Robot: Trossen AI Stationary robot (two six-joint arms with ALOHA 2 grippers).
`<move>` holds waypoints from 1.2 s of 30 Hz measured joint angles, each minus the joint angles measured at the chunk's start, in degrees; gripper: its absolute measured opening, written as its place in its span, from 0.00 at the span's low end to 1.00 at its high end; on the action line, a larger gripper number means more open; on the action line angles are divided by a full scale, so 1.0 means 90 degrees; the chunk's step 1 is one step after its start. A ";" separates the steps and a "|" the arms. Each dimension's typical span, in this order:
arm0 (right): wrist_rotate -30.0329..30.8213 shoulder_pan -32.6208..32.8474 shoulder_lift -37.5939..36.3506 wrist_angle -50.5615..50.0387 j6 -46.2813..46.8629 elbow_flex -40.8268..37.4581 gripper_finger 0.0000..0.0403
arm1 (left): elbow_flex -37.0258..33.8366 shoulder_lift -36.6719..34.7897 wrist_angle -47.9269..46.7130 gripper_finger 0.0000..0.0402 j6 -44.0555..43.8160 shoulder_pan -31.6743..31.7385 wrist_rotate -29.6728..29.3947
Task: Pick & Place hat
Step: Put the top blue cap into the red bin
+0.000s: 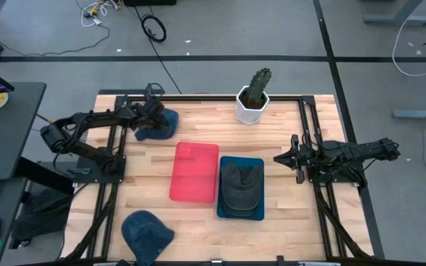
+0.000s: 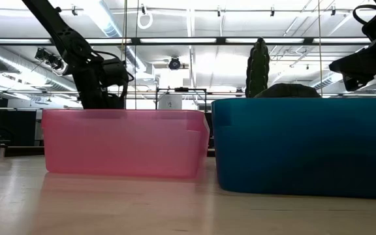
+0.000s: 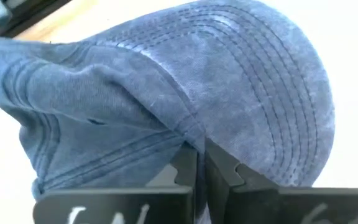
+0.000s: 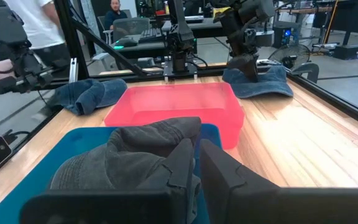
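A blue denim hat lies at the table's far left, brim and crown resting on the wood. My left gripper stands on it, slanting down, shut on its cloth. A second blue hat lies at the near left edge. A grey hat sits inside the blue bin, beside the red bin, which holds nothing I can see. My right gripper hovers at the table's right side, shut, with nothing between its fingers. My left gripper pinches the blue hat's cloth at the seam where brim meets crown between its two fingers. The fingers come from above, slanting down. The hat lies on the table, its brim and crown spread to either side of the fingers.
A potted cactus in a white pot stands at the far middle edge. The red and blue bins fill the table's centre. Bare wood lies between the bins and each arm. One person sits and another stands beyond the table in the right wrist view.
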 joint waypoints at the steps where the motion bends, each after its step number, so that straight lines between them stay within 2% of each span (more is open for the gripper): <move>1: 0.0001 -0.0001 0.0000 -0.0001 0.0000 0.0002 0.09 | -0.0002 -0.0045 -0.0002 0.03 0.0092 -0.0002 0.0004; 8: 0.0002 -0.0001 0.0000 -0.0002 0.0000 0.0001 0.09 | -0.0022 -0.0673 -0.0301 0.01 0.0641 -0.0173 0.0062; 12: 0.0002 -0.0001 0.0000 -0.0001 0.0000 0.0002 0.09 | -0.0024 -0.1216 -0.0377 0.01 0.1290 -0.0509 0.0071; 15: 0.0002 -0.0002 0.0000 0.0000 0.0000 0.0001 0.09 | -0.0019 -0.1638 -0.0306 0.01 0.1321 -0.0836 0.0067; 26: 0.0002 -0.0002 0.0000 -0.0001 0.0000 0.0002 0.09 | 0.0494 -0.2702 -0.0563 0.01 0.1510 -0.2628 -0.0110; 36: 0.0002 0.0000 0.0000 -0.0001 0.0000 0.0002 0.09 | 0.0923 -0.2734 -0.0546 0.01 0.1648 -0.4108 -0.0503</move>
